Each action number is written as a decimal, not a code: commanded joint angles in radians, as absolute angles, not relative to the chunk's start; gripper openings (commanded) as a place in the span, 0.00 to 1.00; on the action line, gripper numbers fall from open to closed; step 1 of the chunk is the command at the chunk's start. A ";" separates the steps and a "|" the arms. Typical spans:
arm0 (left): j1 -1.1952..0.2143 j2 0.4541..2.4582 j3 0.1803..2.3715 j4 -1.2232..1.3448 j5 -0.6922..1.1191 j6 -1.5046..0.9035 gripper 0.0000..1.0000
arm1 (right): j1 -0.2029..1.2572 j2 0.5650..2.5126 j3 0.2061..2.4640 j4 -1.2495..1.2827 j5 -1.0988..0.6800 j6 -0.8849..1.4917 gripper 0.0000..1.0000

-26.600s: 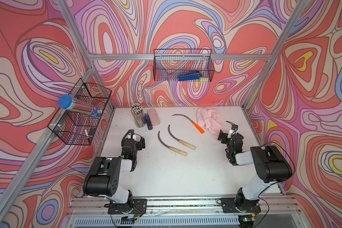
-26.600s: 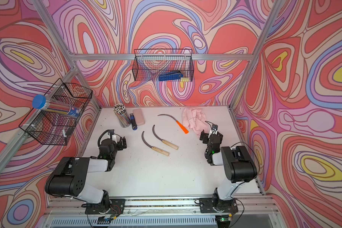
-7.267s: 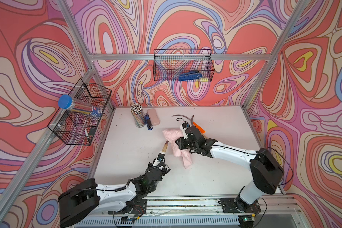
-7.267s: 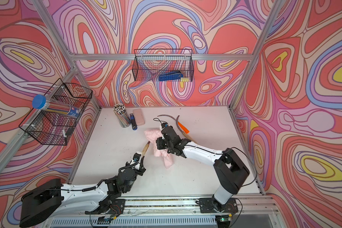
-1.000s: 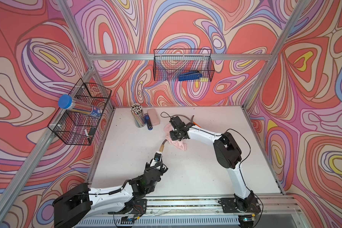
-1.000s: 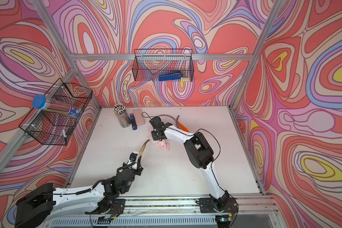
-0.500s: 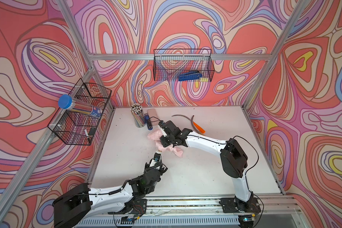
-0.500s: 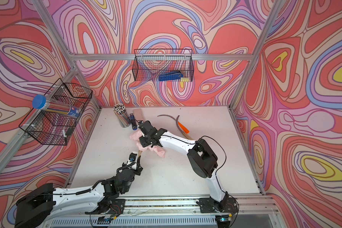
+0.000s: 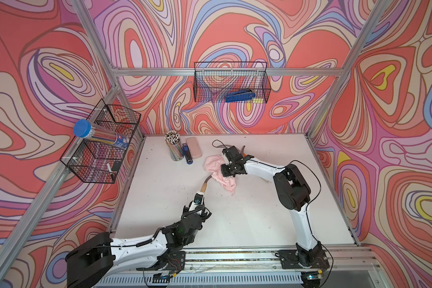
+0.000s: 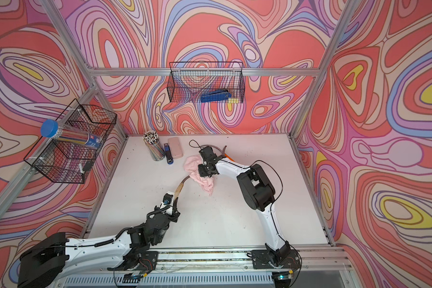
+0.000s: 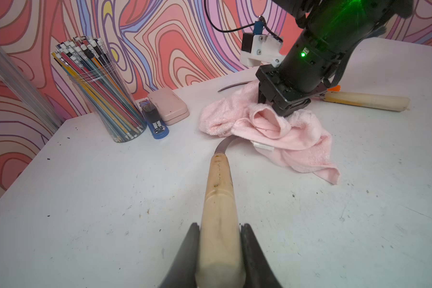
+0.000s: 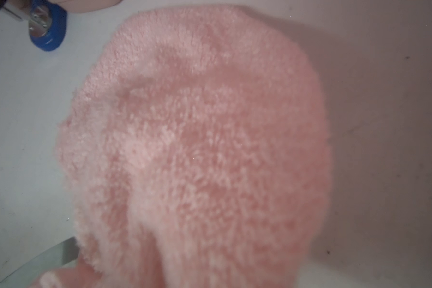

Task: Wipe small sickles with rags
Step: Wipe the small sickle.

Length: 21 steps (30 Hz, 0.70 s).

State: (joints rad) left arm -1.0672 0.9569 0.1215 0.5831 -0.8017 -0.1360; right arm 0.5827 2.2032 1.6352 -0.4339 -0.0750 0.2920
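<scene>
Clamping the pale-wooden-handled, grey-bladed small sickle (image 11: 218,184) in my left tool (image 11: 220,230); its blade sits over the white bench (image 11: 85,199), under the fluffy pink rag (image 11: 297,139) my right tool (image 11: 283,106) grips. The bunched rag may snag the edge and twist the handle loose.

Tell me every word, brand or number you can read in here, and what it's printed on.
Nothing here can be read for certain.
Label on the clear tube of pencils in the side basket: red and blue mark, too small to read.
The white tag on the pink cloth: no legible letters.
The blue stapler: no legible print.
</scene>
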 commanded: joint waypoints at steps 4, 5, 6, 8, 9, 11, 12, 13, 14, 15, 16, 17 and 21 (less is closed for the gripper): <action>-1.066 0.947 0.120 0.607 -0.842 -0.149 0.00 | 0.570 2.212 1.632 -0.446 -0.004 0.309 0.00; -1.066 0.948 0.121 0.606 -0.842 -0.149 0.00 | 0.581 2.209 1.635 -0.447 -0.003 0.310 0.00; -1.066 0.949 0.121 0.606 -0.843 -0.149 0.00 | 0.598 2.207 1.645 -0.450 0.003 0.310 0.00; -1.066 0.950 0.121 0.607 -0.844 -0.148 0.00 | 0.634 2.209 1.669 -0.463 0.013 0.307 0.00; -1.066 0.952 0.123 0.608 -0.843 -0.148 0.00 | 0.658 2.211 1.685 -0.470 0.014 0.305 0.00; -1.066 0.952 0.123 0.610 -0.845 -0.148 0.00 | 0.704 2.213 1.714 -0.482 0.014 0.301 0.00; -1.066 0.953 0.122 0.610 -0.845 -0.149 0.00 | 0.730 2.210 1.727 -0.488 0.012 0.298 0.00; -1.066 0.951 0.122 0.610 -0.844 -0.147 0.00 | 0.751 2.208 1.739 -0.491 0.011 0.294 0.00; -1.066 0.952 0.120 0.608 -0.844 -0.149 0.00 | 0.777 2.199 1.745 -0.492 0.009 0.292 0.00; -1.066 0.951 0.122 0.606 -0.843 -0.149 0.00 | 0.802 2.189 1.750 -0.492 0.005 0.288 0.00; -1.066 0.950 0.120 0.606 -0.844 -0.149 0.00 | 0.818 2.177 1.749 -0.488 0.001 0.287 0.00; -1.066 0.950 0.122 0.606 -0.843 -0.149 0.00 | 0.836 2.159 1.742 -0.479 -0.005 0.285 0.00; -1.066 0.948 0.120 0.605 -0.843 -0.151 0.00 | 0.856 2.100 1.686 -0.429 -0.057 0.297 0.00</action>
State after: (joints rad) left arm -1.0664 0.9569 0.1196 0.5774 -0.8528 -0.1398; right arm 0.8505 2.1704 1.7168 -0.4561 0.0086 0.2939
